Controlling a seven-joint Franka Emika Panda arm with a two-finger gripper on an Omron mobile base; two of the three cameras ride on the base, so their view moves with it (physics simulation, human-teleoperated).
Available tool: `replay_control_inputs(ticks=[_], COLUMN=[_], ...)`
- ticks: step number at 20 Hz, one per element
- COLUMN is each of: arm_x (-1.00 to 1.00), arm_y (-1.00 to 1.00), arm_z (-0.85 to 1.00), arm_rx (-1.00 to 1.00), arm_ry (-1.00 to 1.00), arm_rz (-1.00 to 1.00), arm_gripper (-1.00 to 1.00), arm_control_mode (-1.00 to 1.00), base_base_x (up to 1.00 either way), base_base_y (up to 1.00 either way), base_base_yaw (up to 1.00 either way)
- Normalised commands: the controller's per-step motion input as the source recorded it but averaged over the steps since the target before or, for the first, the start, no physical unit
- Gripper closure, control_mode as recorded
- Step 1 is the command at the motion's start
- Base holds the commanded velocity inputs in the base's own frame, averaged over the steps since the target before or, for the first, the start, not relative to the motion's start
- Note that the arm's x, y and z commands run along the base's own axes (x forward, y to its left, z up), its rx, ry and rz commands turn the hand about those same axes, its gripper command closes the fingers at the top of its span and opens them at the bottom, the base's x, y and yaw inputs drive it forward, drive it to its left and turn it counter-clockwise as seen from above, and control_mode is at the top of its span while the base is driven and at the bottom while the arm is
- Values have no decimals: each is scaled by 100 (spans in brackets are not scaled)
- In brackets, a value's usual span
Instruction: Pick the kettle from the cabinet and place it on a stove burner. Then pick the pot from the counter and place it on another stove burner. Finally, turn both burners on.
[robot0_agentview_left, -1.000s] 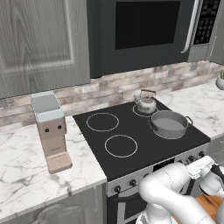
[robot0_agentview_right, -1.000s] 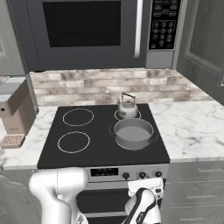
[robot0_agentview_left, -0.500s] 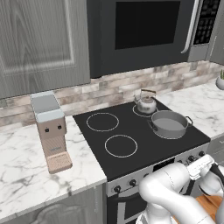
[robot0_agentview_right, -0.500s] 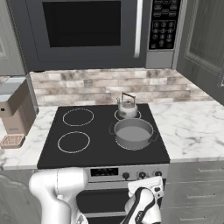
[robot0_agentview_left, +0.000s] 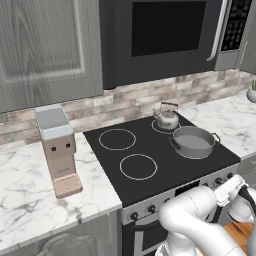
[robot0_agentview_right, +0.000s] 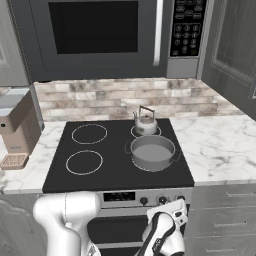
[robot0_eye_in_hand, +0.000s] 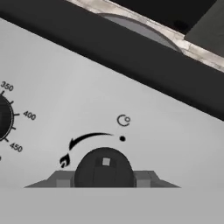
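The gripper (robot0_eye_in_hand: 104, 183) is at a small, rigid burner knob (robot0_eye_in_hand: 104, 168) below the pot (robot0_agentview_right: 152, 151); fingers straddle the knob's sides, contact unconfirmed. Grasp it across its round rim.

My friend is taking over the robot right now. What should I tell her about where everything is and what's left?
Gripper: down at the stove's front panel, fingers either side of a burner knob; grip cannot be told.
Kettle: on the small back-right burner.
Pot: on the front-right burner, just in front of the kettle.
Done: both are placed on the cooktop.
Left: turning both burners on; neither is on yet.
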Motion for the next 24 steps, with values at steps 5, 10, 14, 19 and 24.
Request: replay_control_inputs(ticks=[5, 10, 14, 19, 24], arm_x=[-3, -4, -2, -2, 0], arm_y=[-2, 0, 0, 0, 1], arm_z=[10, 8, 3, -4, -5], arm_rx=[-20, -19, -19, -7, 0], arm_ry=[0, 0, 0, 1, 1], arm_rz=[0, 0, 0, 0, 0], arm_gripper=[100, 100, 100, 100, -100], arm_control_mode=[-100, -100, -100, -100, -100], base_base_x=[0, 0, 0, 0, 0], base_base_y=[0, 0, 0, 0, 0], base_base_yaw=[0, 0, 0, 0, 0])
